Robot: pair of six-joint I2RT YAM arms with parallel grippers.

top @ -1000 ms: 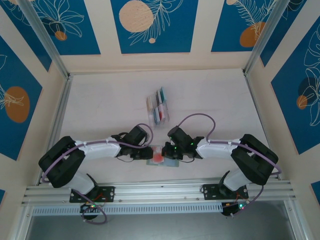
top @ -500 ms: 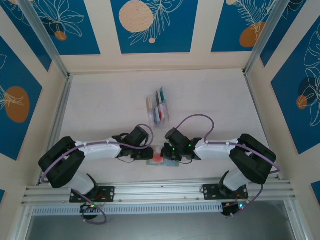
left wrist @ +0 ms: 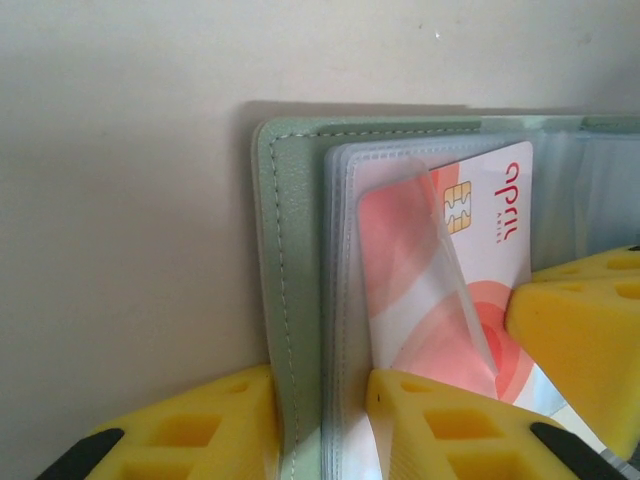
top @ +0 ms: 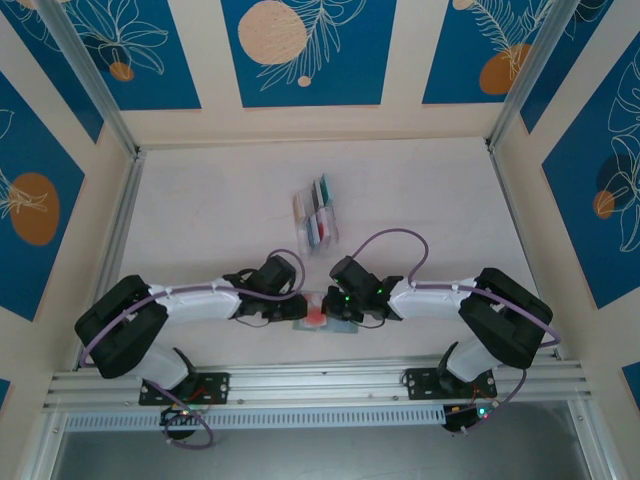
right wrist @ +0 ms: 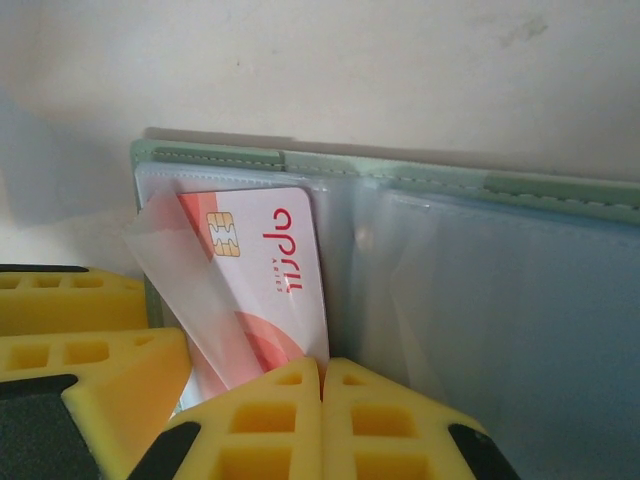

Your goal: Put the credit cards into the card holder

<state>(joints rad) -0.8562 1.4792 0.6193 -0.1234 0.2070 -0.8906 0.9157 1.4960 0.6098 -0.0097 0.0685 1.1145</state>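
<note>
The red-and-white credit card (left wrist: 440, 250) sits partly inside a clear sleeve (left wrist: 420, 190) of the card holder (left wrist: 295, 250), which lies open near the middle of the desk's (top: 220, 220) near edge. The left gripper (left wrist: 318, 390) straddles the holder's green cover edge. The right gripper (right wrist: 322, 378), fingers pressed together, touches the card's outer end.

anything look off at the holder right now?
Yes. The clear sleeve in the holder is lifted and bent diagonally across the card, which sits tilted with its chip end sticking out. The card seems to have caught the sleeve's edge rather than slid squarely into the pocket.
</note>
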